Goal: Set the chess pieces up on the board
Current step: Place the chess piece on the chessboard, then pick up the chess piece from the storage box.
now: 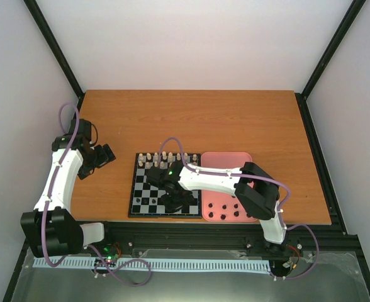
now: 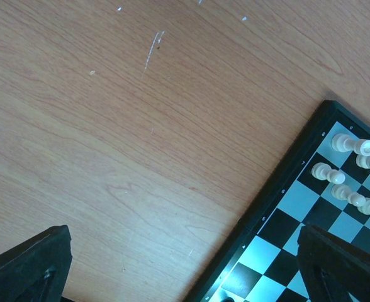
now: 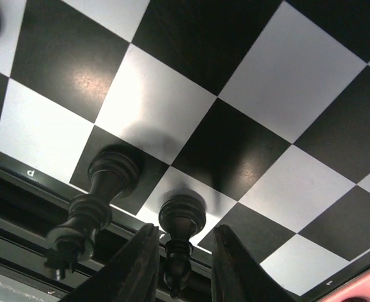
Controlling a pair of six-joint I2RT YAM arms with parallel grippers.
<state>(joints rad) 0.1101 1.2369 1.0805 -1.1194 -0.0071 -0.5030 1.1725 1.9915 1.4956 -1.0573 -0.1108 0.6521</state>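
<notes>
Chess pieces (image 1: 225, 216) going onto the board (image 1: 148, 195), one at a time. Right claw (image 3: 182, 267) low over the near row, fingers (image 3: 138, 264) a little apart on each side of a black piece (image 3: 181, 220), not squeezing it, so let go by the look of it. Piece standing up on a pale square by the near rim. Just beside it, another black piece (image 3: 95, 195) on a dark square. Farther out, lots of bare squares. Off to the side, a pink tray (image 1: 226, 160) with a few black ones lying in it. White pieces (image 1: 163, 158) lined up along the far side. Left claw (image 2: 185, 280) spread wide over the bench (image 2: 109, 126), holding nothing, near the board's corner. Looks like the putting-down step, almost finished. Next, most likely: lift straight up without bumping the one neighbour, then go to the tray for another one.
</notes>
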